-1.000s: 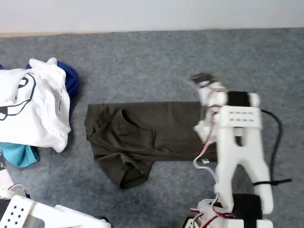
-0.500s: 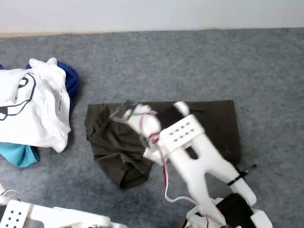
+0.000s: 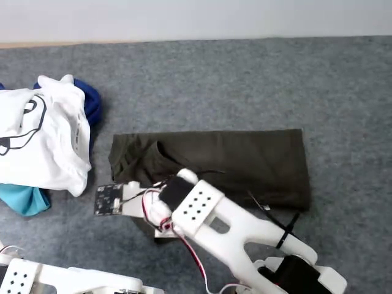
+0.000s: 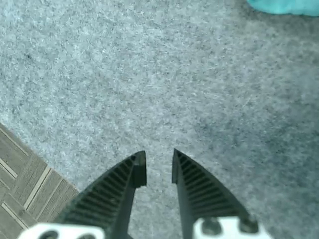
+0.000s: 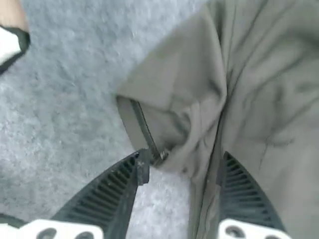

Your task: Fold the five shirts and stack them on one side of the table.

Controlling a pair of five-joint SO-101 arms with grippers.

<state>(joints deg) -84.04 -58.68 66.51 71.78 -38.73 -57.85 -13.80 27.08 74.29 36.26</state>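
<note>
Lower left: my right gripper, jaws wide, straddles the bunched sleeve hem of the soft, lightweight olive shirt, which I judge the best pinch point.

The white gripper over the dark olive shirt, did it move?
Yes. The right gripper swung from the dark olive shirt's right edge to its left sleeve.

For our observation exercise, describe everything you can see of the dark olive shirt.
The dark olive shirt lies on the grey table, folded into a long band of soft, matte cloth. In the high view its right end is square and smooth, its left end creased and bunched, a hemmed flap sticking out. The right gripper hangs open over that bunched corner.
</note>
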